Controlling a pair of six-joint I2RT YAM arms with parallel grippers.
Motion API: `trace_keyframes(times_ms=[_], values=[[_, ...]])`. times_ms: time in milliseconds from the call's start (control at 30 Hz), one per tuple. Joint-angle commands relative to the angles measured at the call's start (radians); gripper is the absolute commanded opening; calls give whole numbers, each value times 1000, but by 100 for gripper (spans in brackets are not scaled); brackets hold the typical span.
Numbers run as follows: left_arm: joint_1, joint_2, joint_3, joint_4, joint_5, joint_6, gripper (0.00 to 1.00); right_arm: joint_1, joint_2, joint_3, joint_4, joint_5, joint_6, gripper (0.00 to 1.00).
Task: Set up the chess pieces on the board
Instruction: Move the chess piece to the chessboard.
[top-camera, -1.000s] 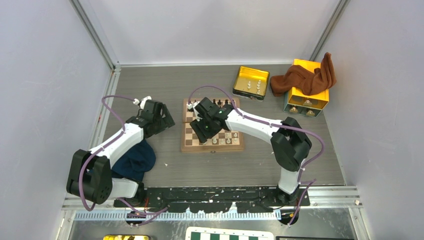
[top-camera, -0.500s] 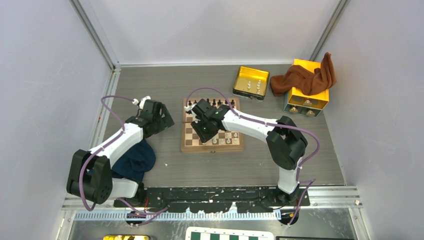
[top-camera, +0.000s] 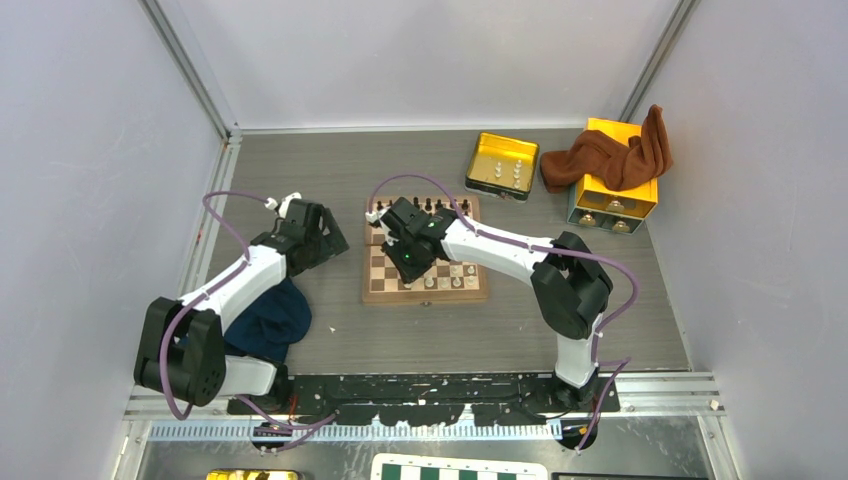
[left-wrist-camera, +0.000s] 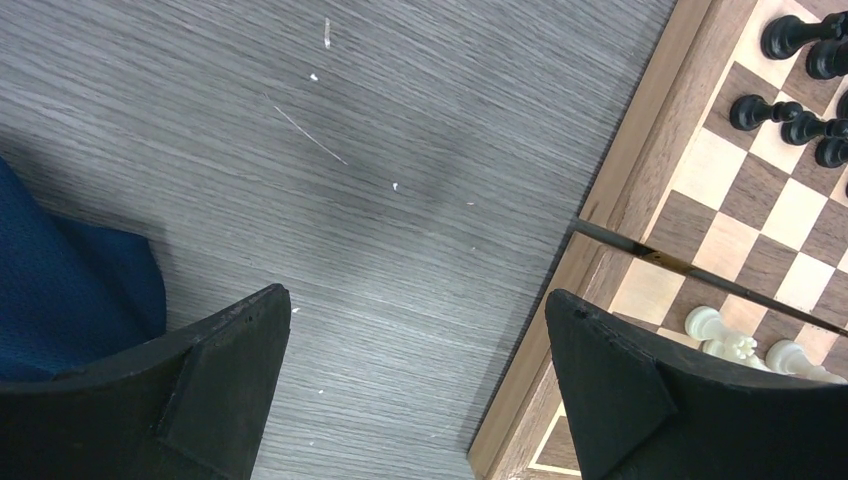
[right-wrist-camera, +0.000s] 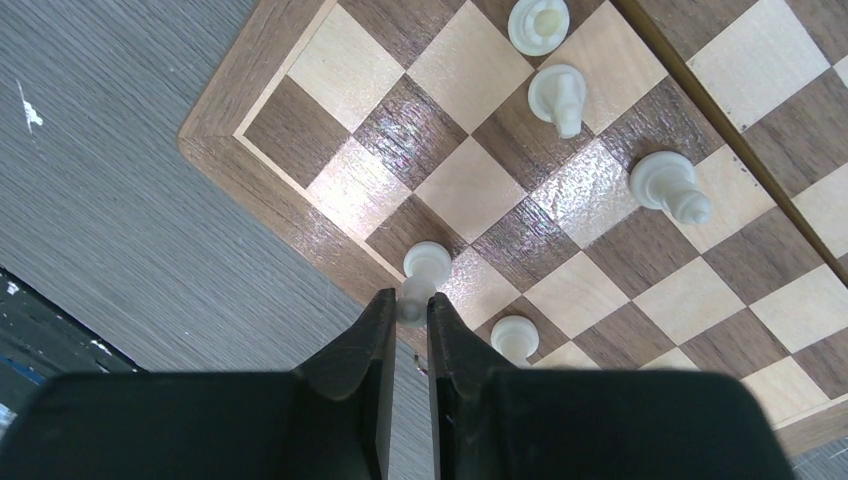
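Note:
The wooden board (top-camera: 424, 292) lies mid-table, with dark pieces (top-camera: 430, 204) along its far row and cream pieces (top-camera: 447, 281) along the near rows. My right gripper (right-wrist-camera: 409, 303) is shut on a cream pawn (right-wrist-camera: 424, 266) by its head, over the board's near left corner (right-wrist-camera: 214, 130). Other cream pieces (right-wrist-camera: 558, 96) stand on nearby squares. My left gripper (left-wrist-camera: 415, 305) is open and empty over the bare table, just left of the board's left border (left-wrist-camera: 600, 200). Dark pieces (left-wrist-camera: 790, 120) and cream pieces (left-wrist-camera: 735, 340) show at the right of the left wrist view.
A yellow metal tray (top-camera: 502, 164) holding several cream pieces sits far right of the board. A yellow box (top-camera: 615, 188) with a brown cloth (top-camera: 610, 155) stands further right. A dark blue cloth (top-camera: 268, 320) lies by the left arm. A green-and-white board (top-camera: 460, 468) is at the bottom edge.
My right gripper has closed on the cream pawn. The left arm has barely moved.

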Motion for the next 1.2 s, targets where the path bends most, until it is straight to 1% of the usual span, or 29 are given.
trace_keyframes(times_ms=[0, 433, 1167], values=[[9, 7, 10, 35, 10, 18, 100, 6, -12, 41, -8, 17, -12, 5], [9, 12, 7, 38, 12, 15, 99, 7, -32, 39, -25, 38, -20, 3], [9, 2, 4, 34, 21, 4, 99, 4, -80, -12, -13, 52, -14, 1]])
